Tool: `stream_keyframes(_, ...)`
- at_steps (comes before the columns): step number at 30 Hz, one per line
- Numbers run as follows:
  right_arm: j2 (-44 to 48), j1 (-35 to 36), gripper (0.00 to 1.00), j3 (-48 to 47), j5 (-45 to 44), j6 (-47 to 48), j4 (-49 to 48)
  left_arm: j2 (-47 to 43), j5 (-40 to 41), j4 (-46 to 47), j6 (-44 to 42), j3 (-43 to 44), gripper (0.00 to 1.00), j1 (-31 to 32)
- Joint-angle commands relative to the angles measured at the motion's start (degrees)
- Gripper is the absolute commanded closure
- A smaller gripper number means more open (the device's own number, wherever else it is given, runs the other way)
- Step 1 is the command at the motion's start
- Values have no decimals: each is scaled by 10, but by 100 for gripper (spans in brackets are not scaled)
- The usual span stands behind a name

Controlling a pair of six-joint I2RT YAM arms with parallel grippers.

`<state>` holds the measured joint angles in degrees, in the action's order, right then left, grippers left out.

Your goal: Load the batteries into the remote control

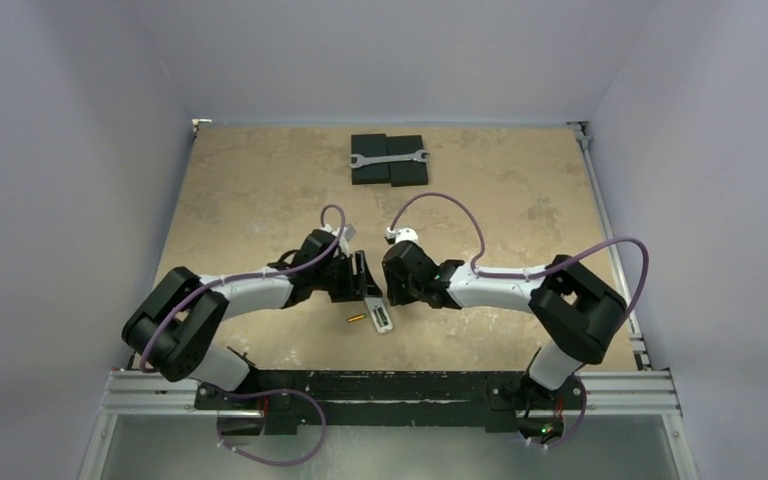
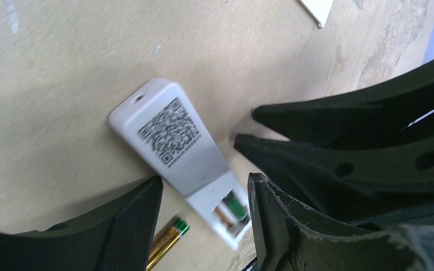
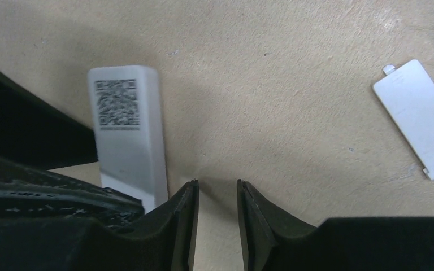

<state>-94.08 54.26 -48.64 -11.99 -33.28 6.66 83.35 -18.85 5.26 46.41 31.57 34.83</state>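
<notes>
Left wrist view: remote (image 2: pixel 169 135) is laid face down on table (image 2: pixel 62 84), its open compartment end straddled by left gripper (image 2: pixel 206 180); whether it is clamped cannot be told. Green battery (image 2: pixel 236 204) is seated in the compartment, and gold battery (image 2: pixel 166 243) is left loose just beside the remote. Right gripper (image 3: pixel 217 195) is narrowly parted, with nothing held.

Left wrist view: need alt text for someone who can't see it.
A white remote lies face down on the table, one battery seated in its open bay, that end flanked by the left gripper. A second battery lies loose beside it; the right gripper points in from the right.
</notes>
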Motion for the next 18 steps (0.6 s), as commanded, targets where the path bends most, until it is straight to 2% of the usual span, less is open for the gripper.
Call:
stream_keyframes(1,26,0,62,29,19,-20,-3,45,12,19,-9,26,43,22)
stream_keyframes(10,90,0,63,76,-8,-58,6,110,16,26,-8,79,43,60)
stream_keyframes(18,208,0,62,120,-28,-100,37,167,12,22,-12,127,43,102)
